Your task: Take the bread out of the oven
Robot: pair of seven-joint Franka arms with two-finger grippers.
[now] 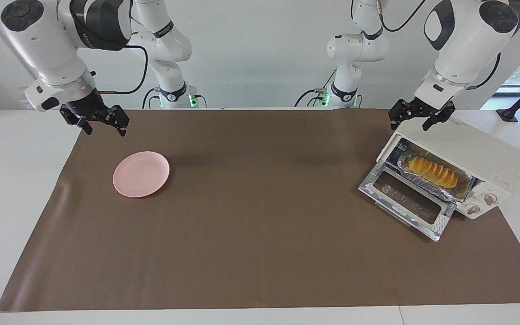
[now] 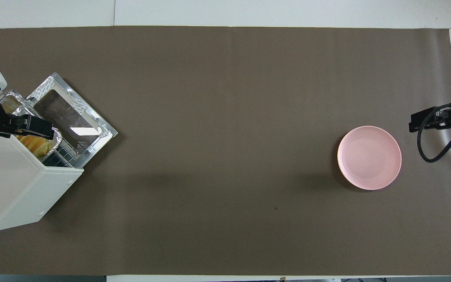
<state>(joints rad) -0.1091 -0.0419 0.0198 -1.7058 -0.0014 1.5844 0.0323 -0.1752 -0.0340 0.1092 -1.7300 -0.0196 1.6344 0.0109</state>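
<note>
The bread [image 1: 432, 174] lay in its foil tray [image 1: 463, 191] inside the open oven [image 1: 476, 153] at the mat's [image 1: 260, 253] left-arm end, looking soft and light, best pinched gently across its middle by the left gripper [image 1: 416, 118], empty with fingers parted over the oven, while the right gripper [image 1: 99, 123] waited open near the plate [image 1: 141, 174].

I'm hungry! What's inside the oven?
The oven holds bread in a foil tray on a wire rack. Its top hides the space deeper inside.

Left claw [image 1: 419, 118] and right claw [image 1: 99, 121] open, aloft.
</note>
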